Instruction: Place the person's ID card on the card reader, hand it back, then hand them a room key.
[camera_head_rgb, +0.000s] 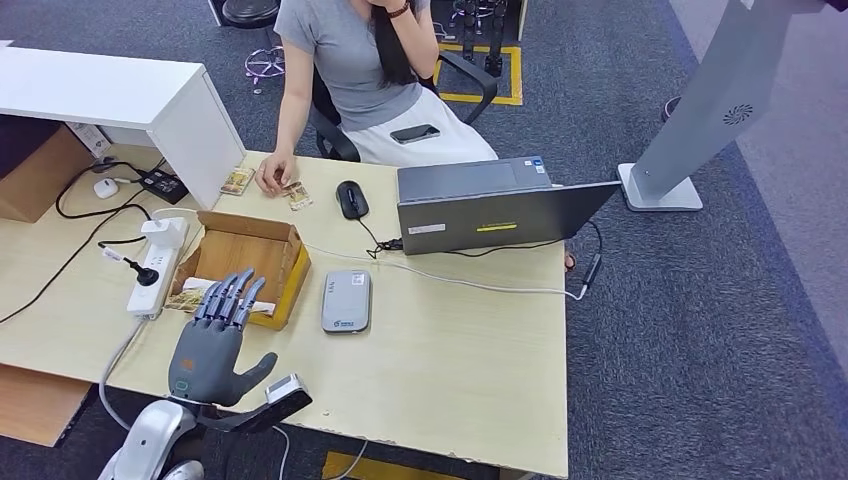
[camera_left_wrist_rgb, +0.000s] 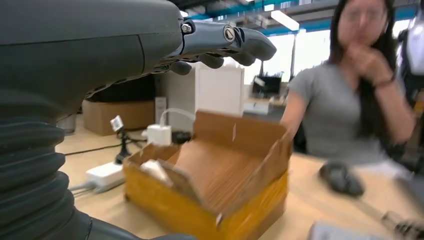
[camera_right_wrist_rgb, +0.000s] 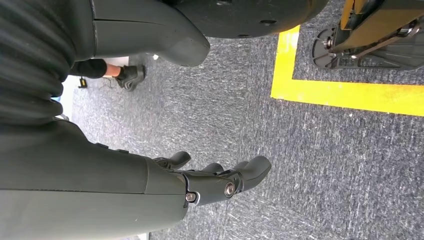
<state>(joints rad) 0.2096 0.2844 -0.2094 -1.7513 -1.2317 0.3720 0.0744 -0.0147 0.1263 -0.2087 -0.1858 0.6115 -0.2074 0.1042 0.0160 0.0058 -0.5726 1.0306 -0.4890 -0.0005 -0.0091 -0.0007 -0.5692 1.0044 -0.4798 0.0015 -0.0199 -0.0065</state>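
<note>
Hovering left hand (camera_head_rgb: 214, 340): you have it palm-down over the near left part of the desk, fingers straight and spread, thumb out to the side, holding nothing.
Right hand (camera_right_wrist_rgb: 220, 180): yours hangs over grey carpet beside a yellow floor line, fingers loosely apart, nothing in them.
Near edge: the desk (camera_head_rgb: 460, 370) edge runs just behind your left wrist; bare wood lies to the hand's right, all the way to the right edge.
Cardboard box (camera_head_rgb: 245, 262): open, touching or just under your left fingertips in the head view; the left wrist view shows the fingers above its flaps. A pale slip lies along its near side; you cannot tell what it is.
Card reader (camera_head_rgb: 346, 299): flat grey unit just right of the box, a little ahead and right of your hand, with nothing on top.
Power strip (camera_head_rgb: 156, 262): white, just left of the box, with a plug and cables trailing left.
ID card (camera_head_rgb: 297, 196): beyond the box, near the far edge, under the person's hand (camera_head_rgb: 272, 177). A second card (camera_head_rgb: 237, 181) lies just left of that hand.
Mouse (camera_head_rgb: 351, 199): black, right of the cards, its cable running toward the laptop (camera_head_rgb: 490, 208).
Far side: the person sits across the desk, other hand raised to the face; a white cabinet (camera_head_rgb: 120, 100) stands at far left.
Room: grey carpet right of the desk, a grey stand (camera_head_rgb: 700, 120) beyond it.
</note>
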